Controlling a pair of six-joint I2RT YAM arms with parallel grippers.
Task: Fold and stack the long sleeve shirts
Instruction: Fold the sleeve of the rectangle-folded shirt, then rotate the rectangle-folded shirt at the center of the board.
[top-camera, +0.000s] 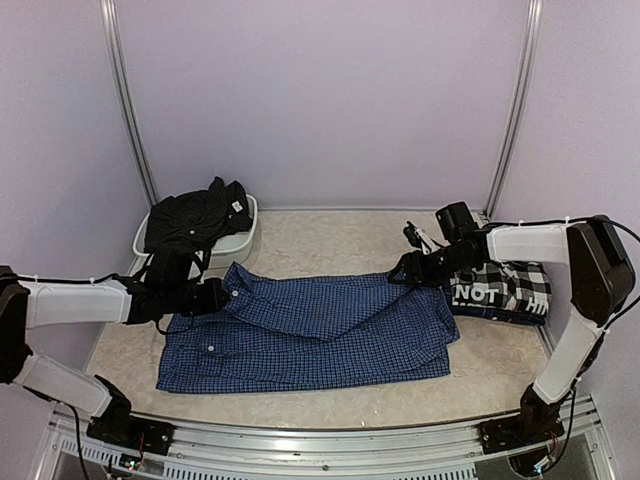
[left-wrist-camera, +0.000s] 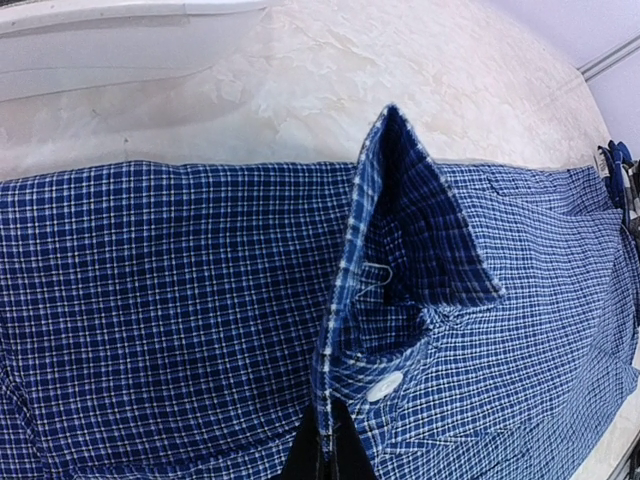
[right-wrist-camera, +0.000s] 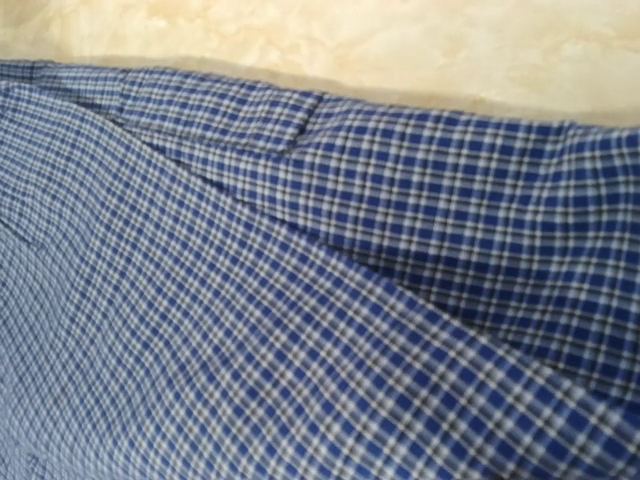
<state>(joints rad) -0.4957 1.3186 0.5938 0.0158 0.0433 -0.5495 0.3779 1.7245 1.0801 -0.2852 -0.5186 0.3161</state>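
Pale lavender walls (top-camera: 320, 100) enclose a beige marbled table (top-camera: 330, 235), where the blue checked shirt (top-camera: 320, 330) lies spread flat between the two arms. The left gripper (top-camera: 218, 296) sits at the shirt's left end, closed on a sleeve's cuff, which stands up from its pinch in the left wrist view. The right gripper (top-camera: 400, 272) rests at the shirt's far right corner; whether it grips cannot be told. The black-and-white check shirt (top-camera: 505, 285) lies folded at the right, beneath that arm. At the far left, a white tub (top-camera: 247, 228) holds the crumpled black shirt (top-camera: 195, 215).
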